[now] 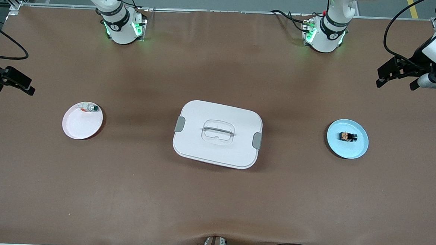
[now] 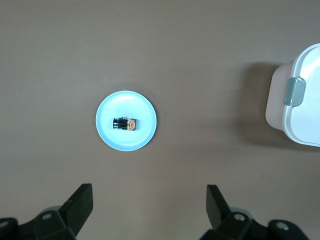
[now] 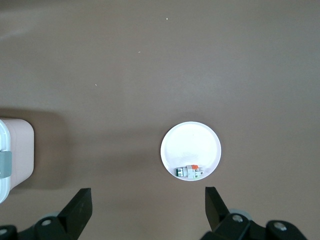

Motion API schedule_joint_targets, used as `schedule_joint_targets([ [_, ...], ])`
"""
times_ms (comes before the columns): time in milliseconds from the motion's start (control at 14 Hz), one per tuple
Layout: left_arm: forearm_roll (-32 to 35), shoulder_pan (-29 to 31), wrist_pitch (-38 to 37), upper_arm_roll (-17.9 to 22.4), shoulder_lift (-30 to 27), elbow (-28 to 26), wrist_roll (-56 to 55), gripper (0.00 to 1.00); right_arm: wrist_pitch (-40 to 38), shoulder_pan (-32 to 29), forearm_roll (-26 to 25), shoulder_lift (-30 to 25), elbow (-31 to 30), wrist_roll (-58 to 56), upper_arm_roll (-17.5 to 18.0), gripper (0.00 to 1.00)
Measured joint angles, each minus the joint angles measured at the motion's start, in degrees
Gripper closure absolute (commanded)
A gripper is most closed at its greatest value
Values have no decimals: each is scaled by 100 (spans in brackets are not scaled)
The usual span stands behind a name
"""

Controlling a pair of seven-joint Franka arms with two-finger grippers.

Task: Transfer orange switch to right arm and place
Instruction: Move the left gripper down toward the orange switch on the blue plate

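White lidded box [image 1: 217, 134] lies nearest, mid-table. Orange switch [image 1: 347, 136] rests untouched on blue plate [image 1: 358, 150] toward left arm's end, likely staged for pickup. Left gripper [image 1: 397, 77] and right gripper [image 1: 9, 81] hover high, jaws spread, empty.

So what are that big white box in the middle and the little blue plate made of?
The white box looks like moulded plastic: matte, rounded corners, grey clip latches and a clear recessed handle in its lid. The blue plate seems plastic or glazed ceramic; its smooth, even, faintly glossy surface leaves that open. It holds the orange switch.
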Motion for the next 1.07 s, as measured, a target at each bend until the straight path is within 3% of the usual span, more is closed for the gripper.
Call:
schedule_joint_targets([
  [645,0,103,-20,41,48,-4,288,0,102,0,0,0,-1,0,25,0],
  [1074,4,334,-289,59,457,-186,360,0,103,-2,0,5,-1,0,10,0],
])
